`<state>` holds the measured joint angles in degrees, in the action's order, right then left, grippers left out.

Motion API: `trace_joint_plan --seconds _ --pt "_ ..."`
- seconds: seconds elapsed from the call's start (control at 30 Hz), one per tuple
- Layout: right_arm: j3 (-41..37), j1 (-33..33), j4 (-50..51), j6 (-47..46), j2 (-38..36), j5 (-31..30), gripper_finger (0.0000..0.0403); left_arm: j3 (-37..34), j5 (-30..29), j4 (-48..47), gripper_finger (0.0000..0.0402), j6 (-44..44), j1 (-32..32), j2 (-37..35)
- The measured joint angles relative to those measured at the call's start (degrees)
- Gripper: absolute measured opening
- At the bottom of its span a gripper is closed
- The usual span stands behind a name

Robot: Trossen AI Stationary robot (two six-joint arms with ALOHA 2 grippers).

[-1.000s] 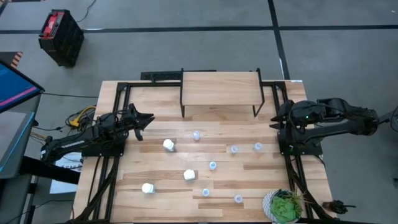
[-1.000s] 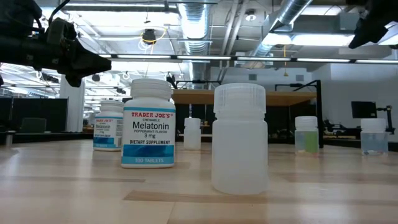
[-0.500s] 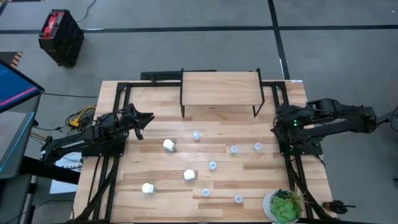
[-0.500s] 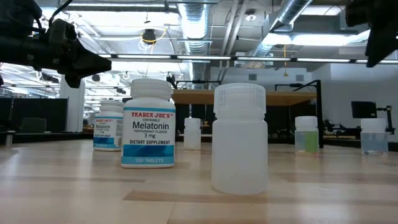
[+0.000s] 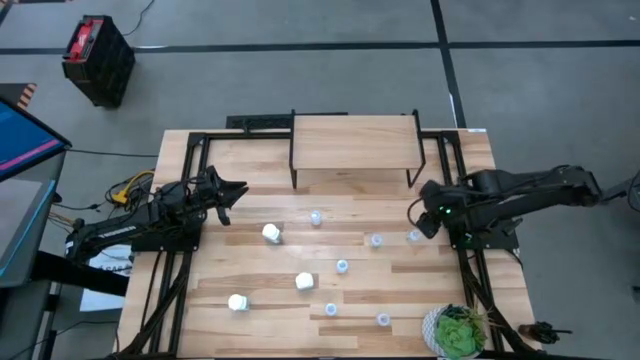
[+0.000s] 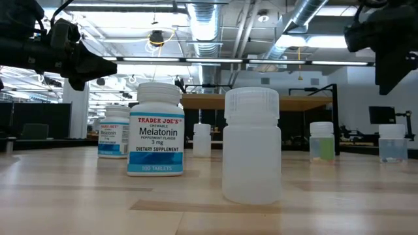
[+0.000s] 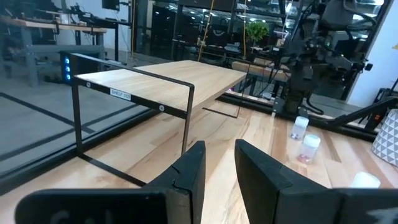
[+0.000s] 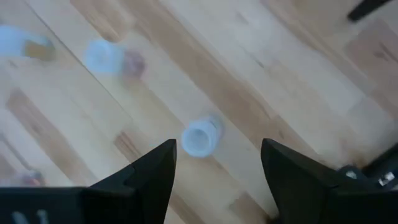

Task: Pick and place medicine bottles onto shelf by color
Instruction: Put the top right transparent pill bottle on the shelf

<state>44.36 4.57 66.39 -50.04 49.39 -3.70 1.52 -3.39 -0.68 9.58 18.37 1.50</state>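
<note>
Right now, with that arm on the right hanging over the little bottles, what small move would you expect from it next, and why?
Probably a short drop straight down. The right hand is open, and a pale bottle sits on the table between its fingers in the wrist view, so lowering around it seems the natural step before closing. The shelf holds nothing yet. The left hand waits open at the table's left.

One camera looks straight down on the whole pale plank table (image 5: 250, 290). Another sits at tabletop height, close behind white medicine bottles (image 6: 155, 129). Both show the small raised light-wood shelf (image 5: 354, 140).
</note>
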Motion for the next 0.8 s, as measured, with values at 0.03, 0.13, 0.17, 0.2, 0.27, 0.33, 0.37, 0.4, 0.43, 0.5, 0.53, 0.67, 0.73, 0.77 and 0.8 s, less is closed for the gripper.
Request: trace_joint_plan --seconds 0.03,0.13,0.17,0.2,0.27,0.33,0.37,0.4,0.43,0.5,0.53,0.67,0.73,0.77,0.8 --pt "0.0 0.7 0.1 -0.6 1.3 0.0 0.0260 0.0 0.0 0.0 0.0075 0.0 0.0 0.0" --pt "0.0 2.8 -0.1 -2.1 5.1 0.1 0.0260 0.0 0.0 0.0 0.0075 -0.1 0.0 0.0" --pt "0.0 3.4 0.0 -3.0 6.6 0.1 0.0260 0.0 0.0 0.0 0.0075 -0.1 0.0 0.0" --pt "0.0 3.9 0.0 -3.9 8.1 0.0 0.0260 0.0 0.0 0.0 0.0075 -0.1 0.0 0.0" --pt "0.0 4.8 -0.2 -5.7 10.7 -0.1 0.0260 0.0 0.0 0.0 0.0075 -0.1 0.0 0.0" --pt "0.0 5.4 -0.2 -7.8 13.4 -0.4 0.0260 0.0 0.0 0.0 0.0075 -0.1 0.0 0.0" --pt "0.0 5.5 -0.4 -8.8 14.6 -0.4 0.0260 0.0 0.0 0.1 0.0075 -0.1 0.0 0.0" --pt "0.0 5.6 -0.7 -9.5 15.9 -0.4 0.0260 0.0 0.0 0.0 0.0075 -0.1 0.0 0.0" --pt "0.0 5.6 -1.1 -10.0 17.0 -0.4 0.0260 0.0 0.0 0.0 0.0075 -0.1 0.0 0.0" --pt "0.0 5.6 -2.2 -10.4 19.2 -0.3 0.0260 0.0 0.0 0.1 0.0075 -0.1 0.0 0.0" --pt "0.0 5.6 -2.8 -10.3 20.1 0.2 0.0260 0.0 0.0 0.1 0.0075 -0.1 0.0 0.0" --pt "0.0 5.6 -5.1 -9.7 23.6 2.4 0.0260 0.0 0.0 0.1 0.0075 -0.1 0.0 0.0" --pt "0.0 5.5 -5.6 -9.7 25.1 3.1 0.0260 0.0 0.0 0.1 0.0075 -0.1 0.0 0.0" --pt "0.0 5.5 -5.5 -9.7 26.0 3.5 0.0260 0.0 0.0 0.1 0.0075 -0.1 0.0 0.0" --pt "0.0 5.5 -5.5 -9.7 26.8 3.6 0.0260 0.0 0.0 0.1 0.0075 -0.1 0.0 0.0"
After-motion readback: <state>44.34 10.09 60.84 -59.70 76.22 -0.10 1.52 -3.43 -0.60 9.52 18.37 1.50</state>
